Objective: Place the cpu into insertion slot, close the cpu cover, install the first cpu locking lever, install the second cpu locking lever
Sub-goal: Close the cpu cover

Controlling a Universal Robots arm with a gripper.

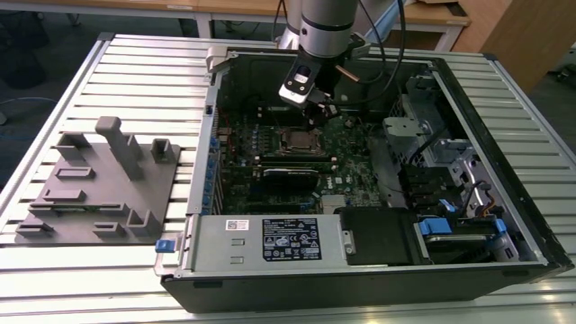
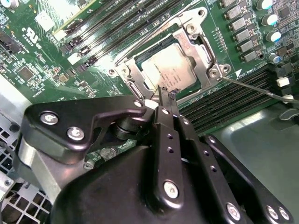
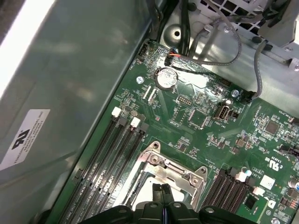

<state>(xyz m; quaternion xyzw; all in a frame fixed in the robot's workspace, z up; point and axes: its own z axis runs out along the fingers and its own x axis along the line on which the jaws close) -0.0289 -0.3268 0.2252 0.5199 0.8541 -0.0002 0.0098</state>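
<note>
Closest to you, the gripper (image 2: pixel 167 94) has its two black fingers drawn together, tips meeting with nothing visible between them. In the second wrist view they sit right at the edge of the cpu (image 2: pixel 174 70). The cpu lies flat in its socket, silvery top up. The cpu cover (image 2: pixel 198 44) lies down around it, so the chip shows through the frame's window. From the cover's corner a thin metal lever (image 2: pixel 252 87) runs out over the black memory slots (image 2: pixel 224 105). In the first wrist view you see the same fingertips (image 3: pixel 162 188) just over the cover's near rim, with the green motherboard (image 3: pixel 196 116) stretching away to a round coin battery (image 3: pixel 166 78). In the exterior view the gripper (image 1: pixel 317 115) hangs inside the open computer case (image 1: pixel 531 263), just beyond the insertion slot (image 1: pixel 284 143) near the board's middle. The case rests on the slatted counter (image 1: pixel 135 67), and a grey moulded fixture (image 1: pixel 99 182) sits beside it on the exterior view's left.
</note>
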